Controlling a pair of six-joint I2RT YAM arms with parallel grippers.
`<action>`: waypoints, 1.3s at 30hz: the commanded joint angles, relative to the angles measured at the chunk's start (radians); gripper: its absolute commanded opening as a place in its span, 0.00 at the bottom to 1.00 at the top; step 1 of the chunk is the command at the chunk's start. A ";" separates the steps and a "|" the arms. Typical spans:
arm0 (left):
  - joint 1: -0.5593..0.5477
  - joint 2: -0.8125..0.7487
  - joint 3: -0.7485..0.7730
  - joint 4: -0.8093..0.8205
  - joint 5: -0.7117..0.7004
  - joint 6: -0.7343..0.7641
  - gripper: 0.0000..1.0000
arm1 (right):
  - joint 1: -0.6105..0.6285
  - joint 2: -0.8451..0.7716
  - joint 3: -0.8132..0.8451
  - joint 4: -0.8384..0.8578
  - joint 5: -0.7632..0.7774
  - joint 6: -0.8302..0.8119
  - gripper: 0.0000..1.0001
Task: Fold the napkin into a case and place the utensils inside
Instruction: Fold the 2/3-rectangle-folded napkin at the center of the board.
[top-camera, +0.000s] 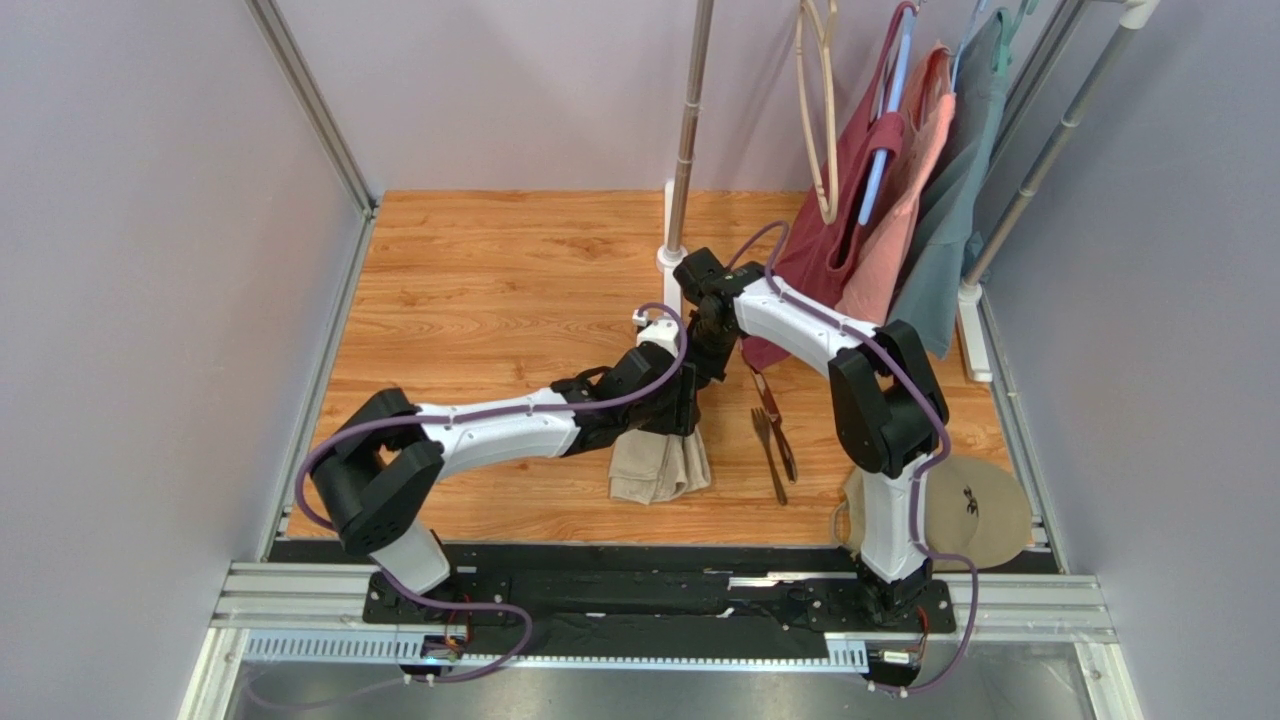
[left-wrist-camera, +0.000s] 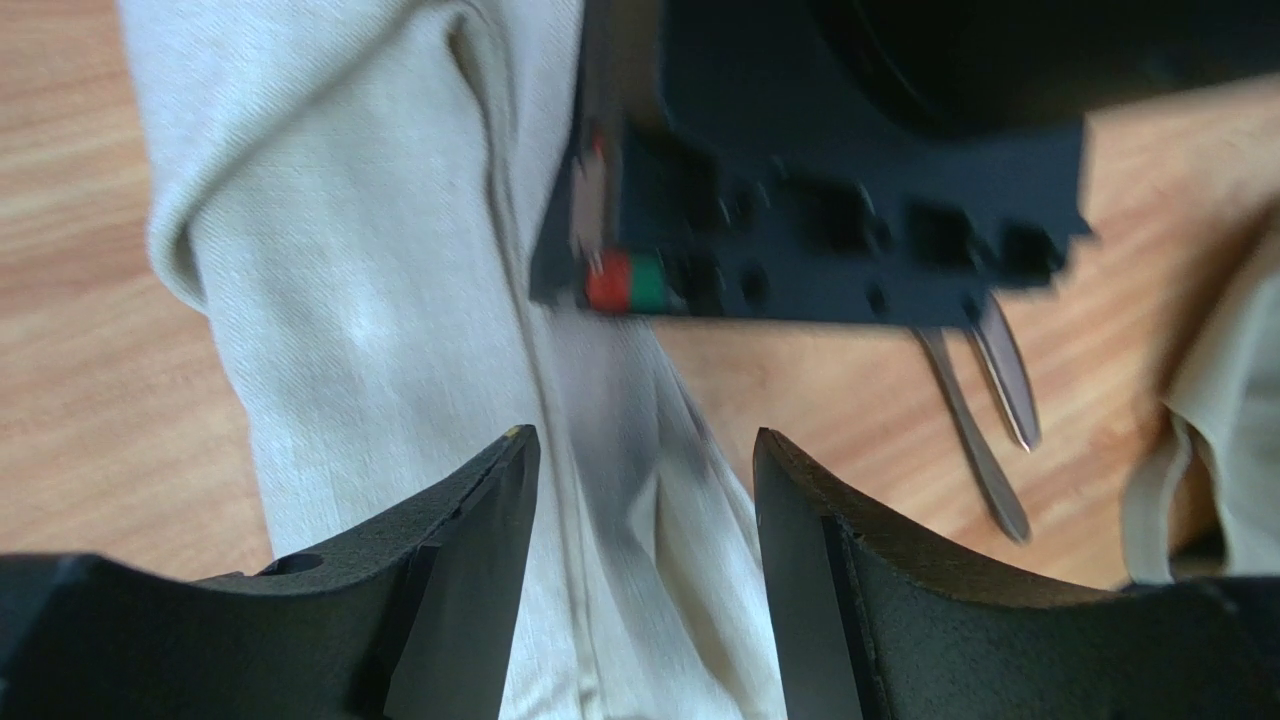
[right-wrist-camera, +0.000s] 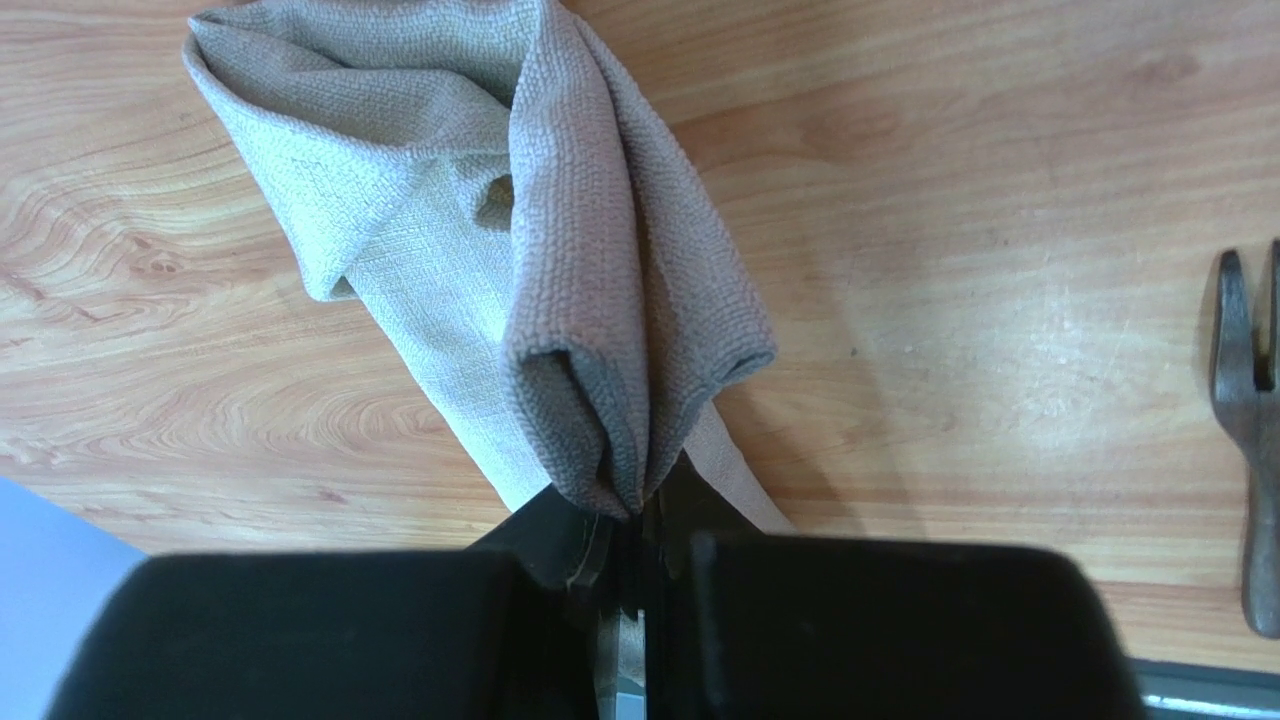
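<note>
The beige-tan napkin (top-camera: 658, 465) is bunched into a loose folded bundle near the table's front middle, not a neat case. My right gripper (top-camera: 703, 365) reaches in from the back and is shut on the napkin's gathered folds (right-wrist-camera: 601, 300), pinching them at the fingertips (right-wrist-camera: 639, 518). My left gripper (top-camera: 679, 413) sits right beside it, open, with the cloth (left-wrist-camera: 391, 300) lying under and between its fingers (left-wrist-camera: 646, 480). The dark brown utensils (top-camera: 774, 435), a fork among them, lie on the wood just right of the napkin. They also show in the left wrist view (left-wrist-camera: 992, 413), and the fork shows in the right wrist view (right-wrist-camera: 1247, 435).
A round tan disc (top-camera: 962, 510) lies at the front right by the right arm's base. Maroon, salmon and grey-teal garments (top-camera: 887, 210) hang on a rack at the back right. A metal pole on a white foot (top-camera: 679, 180) stands behind the grippers. Grey walls enclose the wooden table (top-camera: 481, 285).
</note>
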 joint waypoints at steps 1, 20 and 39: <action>-0.021 0.064 0.108 -0.066 -0.142 -0.046 0.64 | 0.018 -0.014 0.053 -0.063 0.044 0.083 0.03; 0.048 0.122 0.116 -0.126 0.057 -0.149 0.15 | 0.002 -0.034 0.033 0.012 0.025 0.028 0.34; 0.338 0.128 -0.054 0.156 0.717 -0.096 0.03 | -0.114 -0.132 -0.066 0.299 -0.235 -0.609 0.82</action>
